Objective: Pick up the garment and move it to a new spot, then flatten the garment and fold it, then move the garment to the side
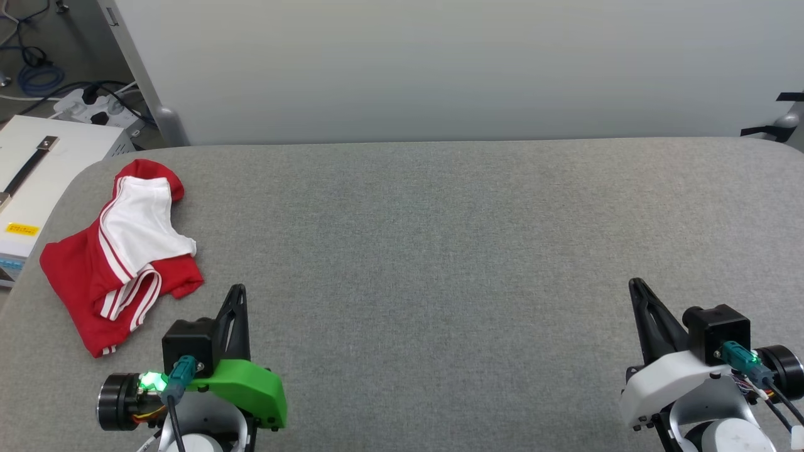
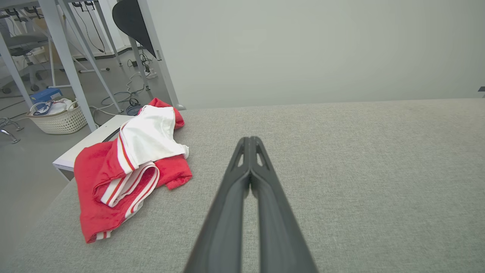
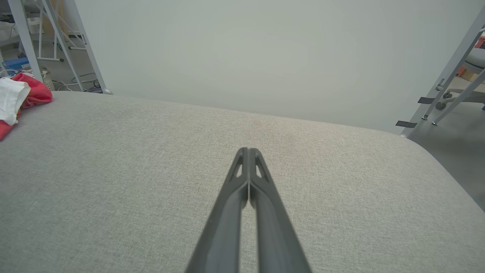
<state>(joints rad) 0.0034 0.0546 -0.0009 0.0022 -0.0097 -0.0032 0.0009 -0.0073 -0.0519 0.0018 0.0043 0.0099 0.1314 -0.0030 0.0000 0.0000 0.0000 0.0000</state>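
The garment [image 1: 119,251] is lying bunched on the left side of the grey tabletop [image 1: 440,238], close to its left edge. A white sleeve with red-and-white striped trim is facing up on top of the red fabric.

The left gripper [image 1: 237,292] is showing at the lower left of the head view, near the garment's closest edge but apart from it. Its fingers [image 2: 231,212] are pressing together tip to tip and holding nothing.

The right gripper [image 1: 633,285] is showing at the lower right, well apart from the garment, over bare tabletop. Its fingers [image 3: 227,227] are likewise meeting at the tips and holding nothing. Neither gripper is touching the tabletop.

A pale panel [image 1: 440,63] is standing behind the tabletop. A white box [image 1: 44,157] is sitting just beside the tabletop's left edge, near the garment. In the left wrist view, a basket [image 2: 60,119] is standing on the floor beyond that box.
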